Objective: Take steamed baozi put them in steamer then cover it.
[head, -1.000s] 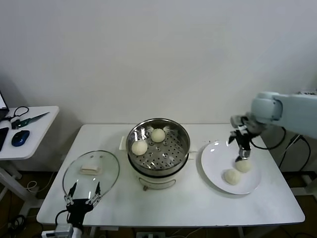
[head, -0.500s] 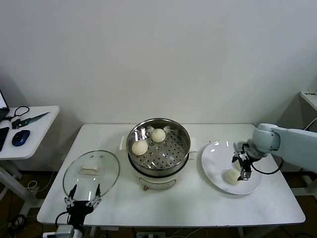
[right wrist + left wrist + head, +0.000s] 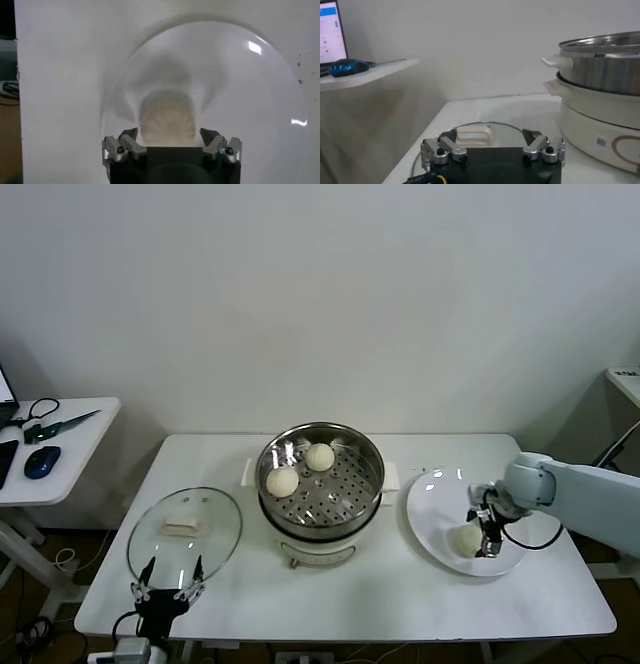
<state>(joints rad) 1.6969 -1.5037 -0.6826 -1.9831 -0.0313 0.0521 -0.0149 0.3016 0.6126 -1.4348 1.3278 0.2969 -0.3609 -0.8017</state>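
1. White table [image 3: 400, 584] before a pale wall carries everything.
2. Steamer [image 3: 320, 484], upright at the table's middle, holds two baozi [image 3: 282, 481].
3. Plate [image 3: 430, 509], right of the steamer, holds one visible bun [image 3: 464, 538].
4. Right gripper [image 3: 486, 534] straddles that bun, jaws wide, not clamped.
5. Left gripper [image 3: 167, 582], jaws wide and empty, hovers at the glass lid [image 3: 185, 529], left of the steamer.

A white table [image 3: 400, 594] is standing against a pale wall and carrying three things in a row. The glass lid [image 3: 184, 531] is lying flat near its left front corner, the steamer [image 3: 320, 484] is sitting at the middle on its cream pot base, and a white plate [image 3: 430, 514] is resting toward the right. A smaller side table [image 3: 70, 446] is standing well apart on the left, holding a blue mouse [image 3: 40, 462].
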